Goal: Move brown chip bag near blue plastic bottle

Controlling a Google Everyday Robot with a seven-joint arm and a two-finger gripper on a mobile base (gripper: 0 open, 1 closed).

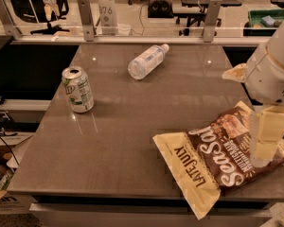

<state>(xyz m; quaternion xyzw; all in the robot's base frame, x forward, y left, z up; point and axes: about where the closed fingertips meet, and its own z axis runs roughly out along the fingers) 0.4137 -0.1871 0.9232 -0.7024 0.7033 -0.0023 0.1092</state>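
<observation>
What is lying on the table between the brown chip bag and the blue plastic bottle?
Nothing: in the camera view only bare table lies between brown chip bag and blue plastic bottle. The end effector is at the bag's brown end.

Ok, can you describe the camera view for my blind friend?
A brown chip bag lies at the near right of the table, with the robot's gripper hanging over its right end. Farther back a blue plastic bottle lies on its side, and a green-and-white soda can stands at the left.

The brown bag (pixel 217 162) lies flat front right, the gripper (pixel 264 150) over its right end, well apart from the clear bottle (pixel 146 60) on its side at the back.
</observation>
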